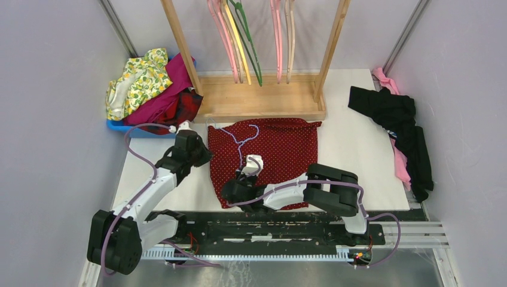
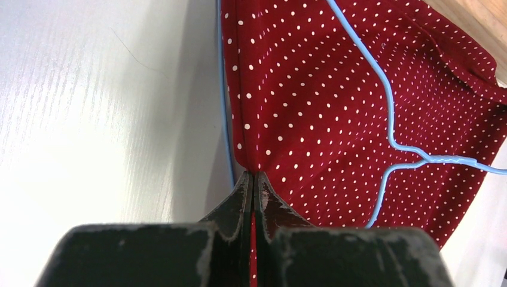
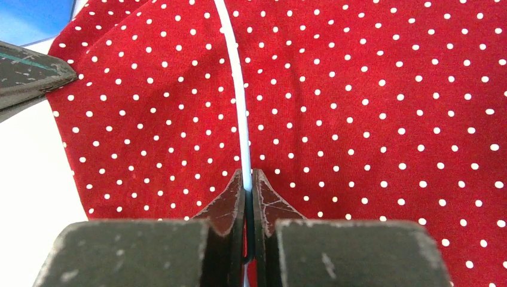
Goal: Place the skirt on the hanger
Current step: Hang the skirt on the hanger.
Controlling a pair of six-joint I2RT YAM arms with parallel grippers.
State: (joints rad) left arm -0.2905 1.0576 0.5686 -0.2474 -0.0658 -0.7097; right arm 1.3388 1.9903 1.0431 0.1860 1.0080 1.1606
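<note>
The dark-red polka-dot skirt (image 1: 275, 149) lies flat on the white table in front of the wooden rack. The thin lilac-blue hanger (image 1: 238, 141) lies on its left half, with one wire running beside the skirt's left edge (image 2: 225, 119). My left gripper (image 1: 208, 157) is shut on that left edge of the skirt (image 2: 335, 101), pinching a fold of cloth (image 2: 253, 174). My right gripper (image 1: 244, 171) is over the skirt's left part, about halfway down. It is shut on the hanger wire (image 3: 238, 89), which runs straight out from its tips (image 3: 247, 174) over the skirt (image 3: 370, 119).
A wooden rack (image 1: 263, 103) holding several pink, yellow and green hangers stands behind the skirt. A blue bin (image 1: 128, 127) of heaped clothes sits at the back left. Black (image 1: 397, 116) and pink (image 1: 399, 162) garments lie along the table's right side.
</note>
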